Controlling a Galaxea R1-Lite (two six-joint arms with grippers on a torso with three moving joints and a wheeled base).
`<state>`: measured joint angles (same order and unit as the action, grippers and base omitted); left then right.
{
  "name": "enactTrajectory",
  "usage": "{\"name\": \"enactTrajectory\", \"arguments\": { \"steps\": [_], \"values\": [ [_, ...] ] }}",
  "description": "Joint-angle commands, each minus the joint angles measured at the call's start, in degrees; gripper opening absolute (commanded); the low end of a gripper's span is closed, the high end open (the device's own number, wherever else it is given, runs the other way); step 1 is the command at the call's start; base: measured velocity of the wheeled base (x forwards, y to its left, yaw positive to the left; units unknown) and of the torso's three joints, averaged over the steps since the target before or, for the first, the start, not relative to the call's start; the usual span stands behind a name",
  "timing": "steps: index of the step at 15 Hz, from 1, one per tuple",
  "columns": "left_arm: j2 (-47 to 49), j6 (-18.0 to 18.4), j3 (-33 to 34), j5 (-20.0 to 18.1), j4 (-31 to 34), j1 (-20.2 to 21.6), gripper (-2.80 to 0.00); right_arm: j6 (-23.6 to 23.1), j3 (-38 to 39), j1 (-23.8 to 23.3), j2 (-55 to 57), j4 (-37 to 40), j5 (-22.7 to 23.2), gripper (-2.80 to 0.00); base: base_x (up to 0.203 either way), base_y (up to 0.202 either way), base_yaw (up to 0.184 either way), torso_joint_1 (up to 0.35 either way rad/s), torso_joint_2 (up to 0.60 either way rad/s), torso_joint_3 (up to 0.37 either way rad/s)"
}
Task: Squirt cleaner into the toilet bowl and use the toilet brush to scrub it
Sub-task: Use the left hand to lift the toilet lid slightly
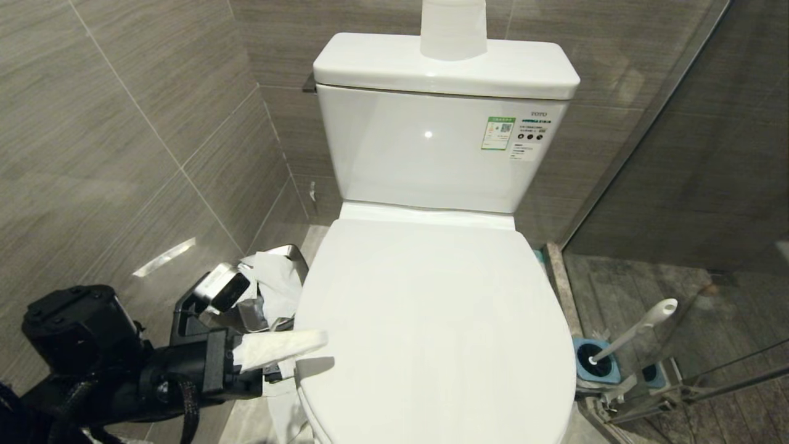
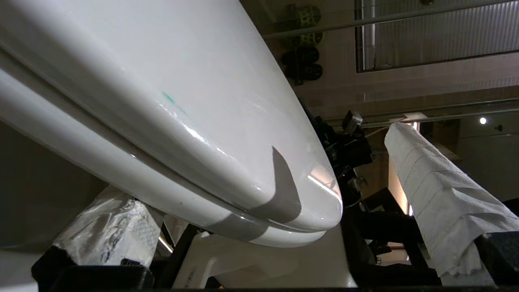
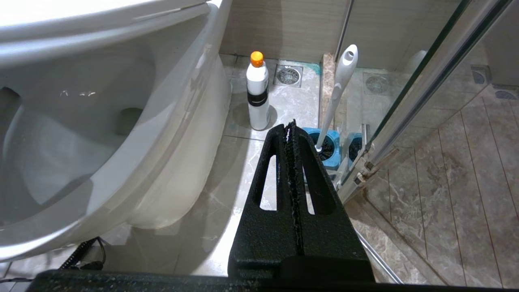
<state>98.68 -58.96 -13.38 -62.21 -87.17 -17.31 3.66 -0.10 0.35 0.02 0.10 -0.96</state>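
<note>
The wall on the left is made of big grey-brown tiles with thin pale lines between them. Low down by that wall is the left gripper. Its fingers are wrapped in white paper and spread wide apart, holding nothing. One finger sits above the edge of the toilet lid and the other sits below it, at the lid's left side near the front. Just behind the gripper stands a small shiny bin with crumpled white paper poking out.

In the middle is the white toilet. Its lid is partly raised, so the toilet bowl shows from the inside. The tank behind has a green sticker.

On the right is a glass door, with a wet stone floor under it. The toilet brush stands tilted in its blue holder on the floor, right beside the toilet. A white bottle with an orange cap stands on the floor near it. The right gripper hangs low by the toilet's right side, pressed shut and empty.
</note>
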Motion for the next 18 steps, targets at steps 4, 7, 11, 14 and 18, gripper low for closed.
{"name": "enactTrajectory", "arguments": {
  "steps": [4,7,11,14,18],
  "values": [
    [-4.6,-5.4,-4.2,-0.3,-0.5,0.0,0.0,0.0,0.0,0.0,0.0,0.0,0.0,-2.8,0.0,0.0,0.0,0.0,0.0,0.0],
    [-5.2,-6.2,-5.2,-0.5,-0.5,0.0,0.0,0.0,0.0,0.0,0.0,0.0,0.0,-2.8,0.0,0.0,0.0,0.0,0.0,0.0],
    [-5.4,-6.3,-6.2,-0.4,-0.5,0.0,0.0,0.0,0.0,0.0,0.0,0.0,0.0,-2.8,0.0,0.0,0.0,0.0,0.0,0.0],
    [-5.7,-6.5,-9.5,-0.2,-0.5,0.0,0.0,0.0,0.0,0.0,0.0,0.0,0.0,-2.8,0.0,0.0,0.0,0.0,0.0,0.0],
    [-7.0,-10.9,-15.0,0.3,-0.5,-0.1,0.0,0.0,0.0,0.0,0.0,0.0,0.0,-2.8,0.0,0.0,0.0,0.0,0.0,0.0]
  ]
}}
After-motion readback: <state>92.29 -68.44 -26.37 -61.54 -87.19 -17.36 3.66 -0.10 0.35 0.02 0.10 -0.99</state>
